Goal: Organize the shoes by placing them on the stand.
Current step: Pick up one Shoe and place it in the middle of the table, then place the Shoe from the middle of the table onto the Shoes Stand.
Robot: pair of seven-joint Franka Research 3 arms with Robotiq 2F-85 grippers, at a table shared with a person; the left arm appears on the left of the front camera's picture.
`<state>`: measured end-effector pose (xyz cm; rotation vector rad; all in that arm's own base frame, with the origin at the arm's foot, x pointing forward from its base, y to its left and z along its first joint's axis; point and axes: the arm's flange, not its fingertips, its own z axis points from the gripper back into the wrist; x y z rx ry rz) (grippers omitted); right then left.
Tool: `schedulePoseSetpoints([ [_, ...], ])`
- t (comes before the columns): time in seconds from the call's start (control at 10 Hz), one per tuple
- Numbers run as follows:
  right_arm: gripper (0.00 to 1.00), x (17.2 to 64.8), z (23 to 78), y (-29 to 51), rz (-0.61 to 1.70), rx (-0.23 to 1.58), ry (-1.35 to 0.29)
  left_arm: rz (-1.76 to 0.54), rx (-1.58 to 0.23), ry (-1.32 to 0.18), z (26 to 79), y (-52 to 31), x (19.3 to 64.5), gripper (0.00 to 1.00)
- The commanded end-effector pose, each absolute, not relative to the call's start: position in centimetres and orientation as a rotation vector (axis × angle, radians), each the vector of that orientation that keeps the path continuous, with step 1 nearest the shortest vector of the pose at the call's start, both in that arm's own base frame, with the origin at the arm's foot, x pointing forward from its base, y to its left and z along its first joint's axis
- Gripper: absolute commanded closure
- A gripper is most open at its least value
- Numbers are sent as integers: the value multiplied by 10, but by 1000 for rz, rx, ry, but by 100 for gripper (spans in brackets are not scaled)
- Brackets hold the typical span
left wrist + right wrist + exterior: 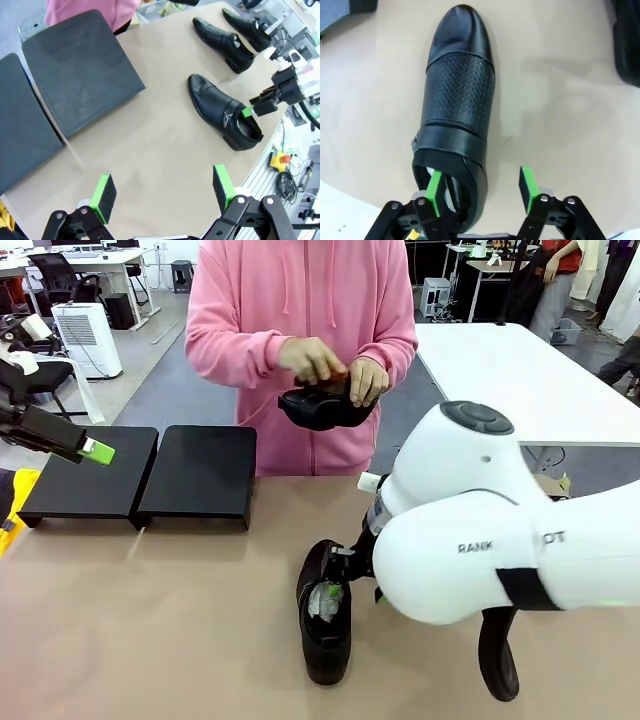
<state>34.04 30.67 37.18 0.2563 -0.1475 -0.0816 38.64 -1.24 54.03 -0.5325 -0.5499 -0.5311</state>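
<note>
One black shoe (325,625) lies on the tan table in front of me, white paper showing inside. My right gripper (480,185) stands open over this shoe's (457,100) heel end, one green pad inside the opening and the other outside the side wall. Two more shoes (220,37) (247,27) lie farther off on the table. The person holds another shoe (325,405) in one hand and rubs it with a brown brush in the other. The black stand (200,475) sits bare at the far left. My left gripper (164,192) hangs open and empty above the table, near the stand's left section (90,475).
The right arm's white body (480,530) blocks much of the front view. A white table (520,370) stands behind on the right. Bare tabletop lies between the stand and the shoes.
</note>
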Motion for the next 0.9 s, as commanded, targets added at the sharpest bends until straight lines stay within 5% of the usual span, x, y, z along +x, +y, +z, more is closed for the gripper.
schedulePoseSetpoints([
  [0.0,0,332,392,280,-8,273,-147,-549,-548,-562,540,-11,388,0],
  [0.8,0,340,372,307,-82,256,-148,-549,-548,-562,540,-11,388,0],
])
